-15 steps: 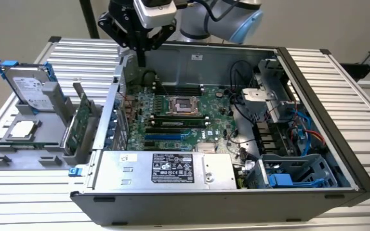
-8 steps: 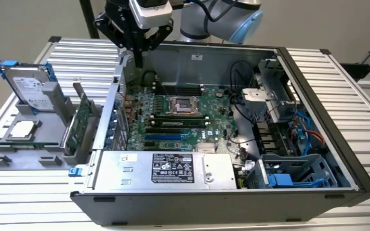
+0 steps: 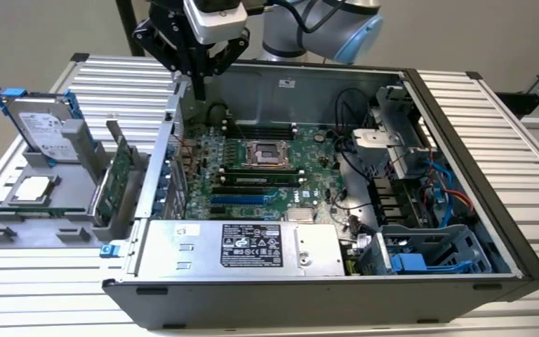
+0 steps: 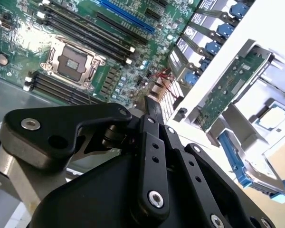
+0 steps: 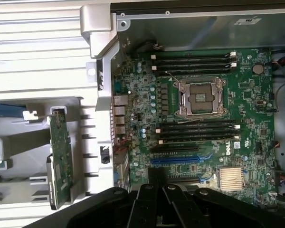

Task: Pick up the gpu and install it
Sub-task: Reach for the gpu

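The gpu (image 3: 112, 185) is a thin green card standing on edge in a grey holder (image 3: 64, 210), at the exterior view's left beside the open computer case (image 3: 457, 182). It also appears in both wrist views, as the gpu (image 4: 228, 88) and the gpu (image 5: 61, 156). My black gripper (image 3: 199, 88) hangs above the case's rear left corner, well above and behind the card. Its fingers look shut with nothing between them. In the wrist views the gripper (image 4: 151, 107) and gripper (image 5: 164, 179) point down toward the green motherboard (image 5: 256, 114).
A silver hard drive (image 3: 43, 126) in a blue frame and a processor chip (image 3: 34, 188) sit on the same holder. Inside the case are the power supply (image 3: 241, 246), a drive cage (image 3: 420, 256) and cables. Everything rests on a ribbed metal table (image 3: 494, 112).
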`<action>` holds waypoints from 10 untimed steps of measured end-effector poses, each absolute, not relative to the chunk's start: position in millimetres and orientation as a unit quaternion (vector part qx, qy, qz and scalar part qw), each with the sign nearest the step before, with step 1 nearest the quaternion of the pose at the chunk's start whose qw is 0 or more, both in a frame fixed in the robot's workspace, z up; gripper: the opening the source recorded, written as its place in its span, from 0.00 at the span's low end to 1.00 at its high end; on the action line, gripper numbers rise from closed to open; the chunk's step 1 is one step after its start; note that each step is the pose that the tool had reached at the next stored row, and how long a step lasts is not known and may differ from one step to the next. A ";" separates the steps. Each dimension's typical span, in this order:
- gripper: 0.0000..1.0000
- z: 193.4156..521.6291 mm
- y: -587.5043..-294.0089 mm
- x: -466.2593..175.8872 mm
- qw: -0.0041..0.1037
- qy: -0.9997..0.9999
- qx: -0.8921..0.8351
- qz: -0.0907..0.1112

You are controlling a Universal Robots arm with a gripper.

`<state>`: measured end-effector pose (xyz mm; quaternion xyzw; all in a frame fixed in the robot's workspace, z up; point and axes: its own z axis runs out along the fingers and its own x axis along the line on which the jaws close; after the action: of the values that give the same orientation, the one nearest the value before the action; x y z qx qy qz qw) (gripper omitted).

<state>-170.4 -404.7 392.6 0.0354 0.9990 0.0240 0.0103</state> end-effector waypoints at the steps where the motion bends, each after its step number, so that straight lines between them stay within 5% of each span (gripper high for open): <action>1: 0.00 392.6 -405.1 -170.8 0.010 0.999 0.035 0.024; 10: 0.00 392.6 -408.9 -173.2 0.010 0.999 0.035 0.024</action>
<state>-173.2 -408.9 392.6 0.0353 0.9990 0.0240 0.0103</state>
